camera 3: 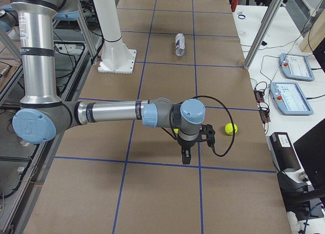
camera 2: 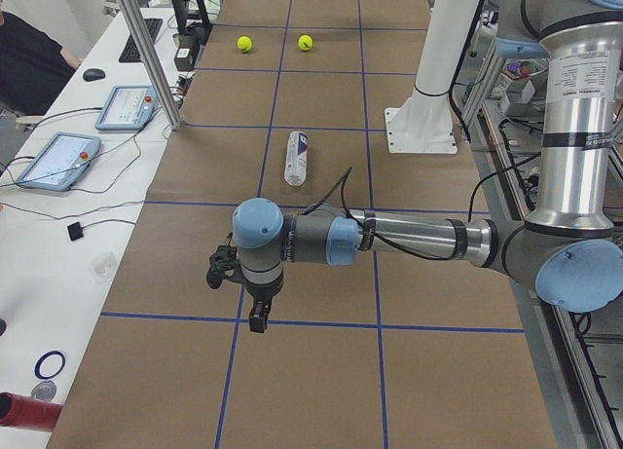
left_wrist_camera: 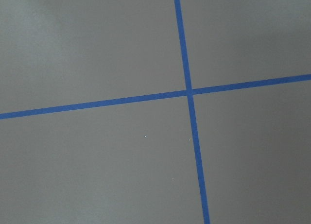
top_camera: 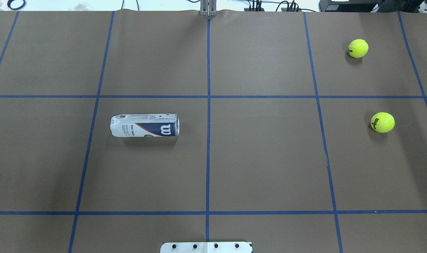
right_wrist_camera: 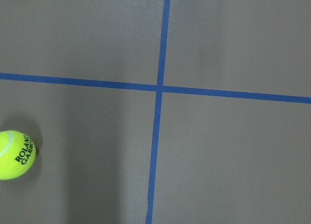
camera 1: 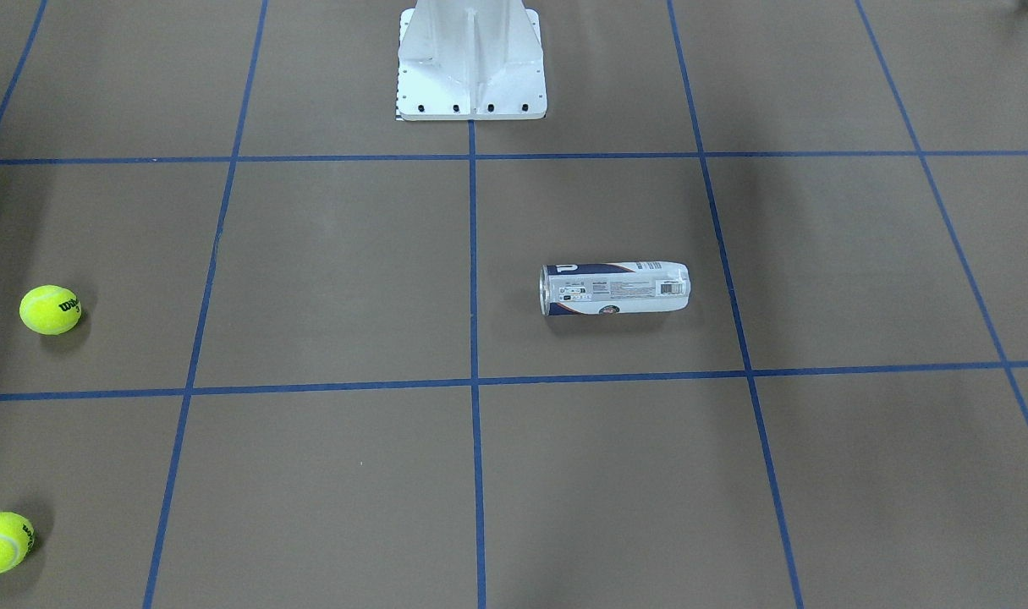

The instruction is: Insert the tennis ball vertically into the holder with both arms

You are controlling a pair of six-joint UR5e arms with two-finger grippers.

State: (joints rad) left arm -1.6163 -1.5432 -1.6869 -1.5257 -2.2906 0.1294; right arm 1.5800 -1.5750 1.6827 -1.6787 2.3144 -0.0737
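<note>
Nothing's done yet: I see the holder [top_camera: 144, 125] lying sideways and the tennis balls [top_camera: 382, 122] loose, but I cannot tell whether the left pincer [camera 2: 258, 318] or right pincer [camera 3: 186, 157] is clenched.

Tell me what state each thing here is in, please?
holder: lying on its side, not held.
far tennis ball: loose on the table.
near tennis ball: loose on the table.
left gripper: hovering above table; open or shut unclear.
right gripper: hovering above table; open or shut unclear.
</note>
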